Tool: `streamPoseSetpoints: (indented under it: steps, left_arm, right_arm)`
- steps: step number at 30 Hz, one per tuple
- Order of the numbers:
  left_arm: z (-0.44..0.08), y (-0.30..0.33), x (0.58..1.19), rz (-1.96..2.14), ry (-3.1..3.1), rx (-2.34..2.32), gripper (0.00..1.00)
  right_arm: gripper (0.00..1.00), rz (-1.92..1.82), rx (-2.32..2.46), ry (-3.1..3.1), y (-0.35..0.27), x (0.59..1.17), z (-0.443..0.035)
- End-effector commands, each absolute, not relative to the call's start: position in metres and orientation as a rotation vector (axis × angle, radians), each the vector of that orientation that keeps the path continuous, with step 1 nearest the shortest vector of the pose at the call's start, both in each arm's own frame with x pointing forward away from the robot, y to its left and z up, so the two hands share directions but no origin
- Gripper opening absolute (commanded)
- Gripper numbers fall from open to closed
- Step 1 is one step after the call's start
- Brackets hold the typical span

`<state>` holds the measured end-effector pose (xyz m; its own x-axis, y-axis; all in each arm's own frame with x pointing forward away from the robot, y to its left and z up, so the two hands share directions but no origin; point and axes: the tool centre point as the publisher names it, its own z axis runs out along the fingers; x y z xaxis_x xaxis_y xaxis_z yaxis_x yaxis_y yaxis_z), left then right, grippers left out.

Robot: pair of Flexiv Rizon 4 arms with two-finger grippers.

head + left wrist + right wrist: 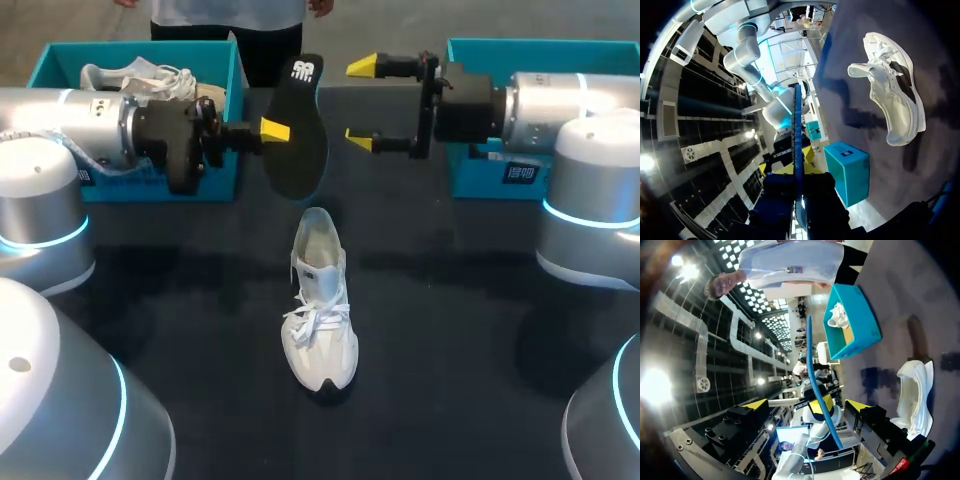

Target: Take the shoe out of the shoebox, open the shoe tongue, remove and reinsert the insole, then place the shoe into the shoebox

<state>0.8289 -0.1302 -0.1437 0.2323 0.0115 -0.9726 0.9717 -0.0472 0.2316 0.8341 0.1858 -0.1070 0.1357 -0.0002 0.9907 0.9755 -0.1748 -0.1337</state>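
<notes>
Head view: left gripper point(280, 130) is clamped on the black insole point(297, 130), fingers close together, pinching its left edge. The insole is held up in the air, on edge, over the far middle of the table point(450, 330), with its logo end pointing far. Right gripper point(361, 103) comes in from the right at the same height. Fingers are spread wide and hold nothing, yellow tips just right of the insole and not touching it.

White shoe point(320, 305) sits on the table mid-scene, below and nearer than the insole, toe pointing near, heel far. Laces are loose and the tongue is pulled up. It is outside both boxes, with no gripper on it.

Teal shoebox point(140, 185) at far left, behind the left arm, has a second white shoe point(140, 75) inside. Another teal box point(490, 180) is at far right, mostly hidden by the right arm; contents cannot be seen.

Left wrist view: the insole point(798, 135) is edge-on, running straight out from between this gripper's fingers. The shoe point(892, 95) lies on the table well off to the side.

Right wrist view: the yellow tips are wide apart. The insole point(812, 360) is edge-on ahead of them, with the other arm's gripper gripping it lower down. The open shoebox point(860, 335) is beyond.
</notes>
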Motion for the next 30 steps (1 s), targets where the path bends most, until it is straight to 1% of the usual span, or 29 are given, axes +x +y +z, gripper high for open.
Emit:
streamPoseSetpoints:
  steps: [1, 13, 19, 30]
  left_arm:
    - [-0.142, -0.12, 0.82, -1.07, 1.042, 1.344, 0.0]
    - [-0.143, -0.104, 0.814, -1.06, 1.071, 1.381, 0.0]
    - [-0.143, -0.103, 0.809, -1.065, 1.069, 1.397, 0.0]
    - [-0.143, -0.104, 0.807, -1.037, 1.073, 1.43, 0.0]
  right_arm:
    - [1.0, -1.232, -1.405, -1.036, 0.168, 0.817, -0.105]
    - [1.0, -1.214, -1.415, -1.07, 0.149, 0.789, -0.108]
    - [1.0, -1.196, -1.419, -1.055, 0.15, 0.778, -0.111]
    - [1.0, -1.196, -1.419, -1.055, 0.15, 0.778, -0.111]
